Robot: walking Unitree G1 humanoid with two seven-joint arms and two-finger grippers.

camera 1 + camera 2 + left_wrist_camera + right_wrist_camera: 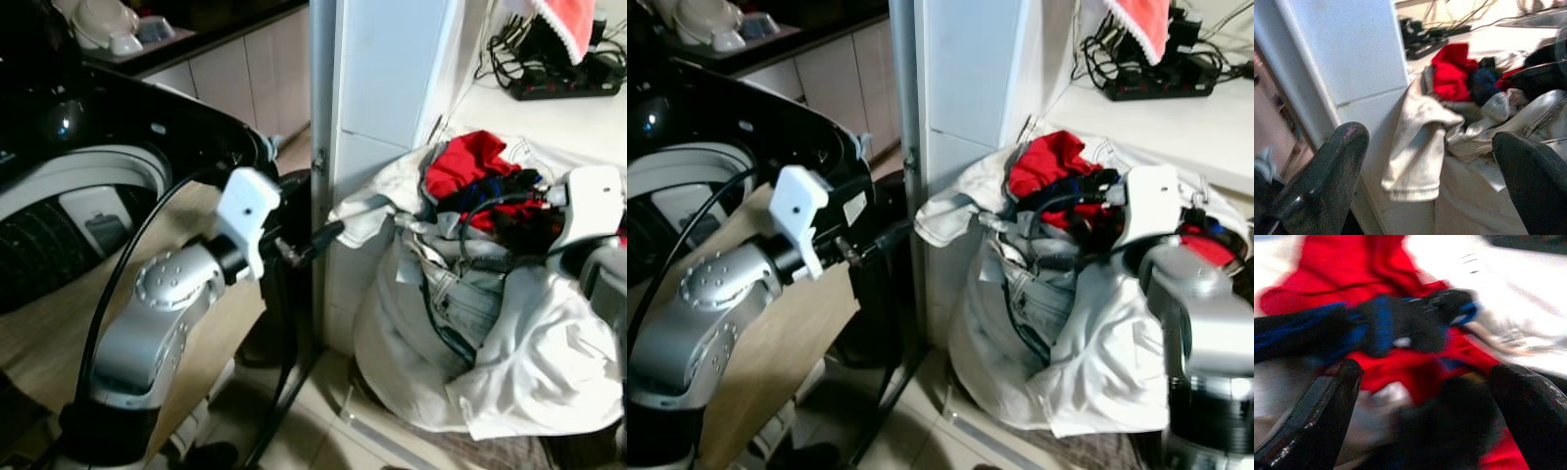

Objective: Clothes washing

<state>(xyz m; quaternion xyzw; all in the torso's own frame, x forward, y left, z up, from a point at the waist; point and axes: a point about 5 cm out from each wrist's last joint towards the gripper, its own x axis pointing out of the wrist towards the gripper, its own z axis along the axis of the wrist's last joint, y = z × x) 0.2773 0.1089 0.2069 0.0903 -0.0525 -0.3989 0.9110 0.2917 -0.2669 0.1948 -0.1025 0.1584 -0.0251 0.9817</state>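
Observation:
A heap of laundry (490, 333) wrapped in white cloth leans against a white pillar, on the floor to my right. On top lie a red garment (470, 162), dark blue and black pieces (1400, 325) and pale jeans (460, 284). My right gripper (1427, 374) hovers open just over the red and blue clothes, holding nothing. My left gripper (318, 235) is open at the pillar's edge, pointing at a white sleeve (1415, 156) that hangs off the heap. The washing machine (69, 186), black with a round pale rim, stands at my left.
A metal post (321, 147) runs up beside the white pillar (392, 98). Behind the heap, a white counter carries a power strip with tangled cables (558, 83). A red cloth (568, 20) hangs above it. Kitchen cabinets (245, 69) and dishes (103, 24) are at the back left.

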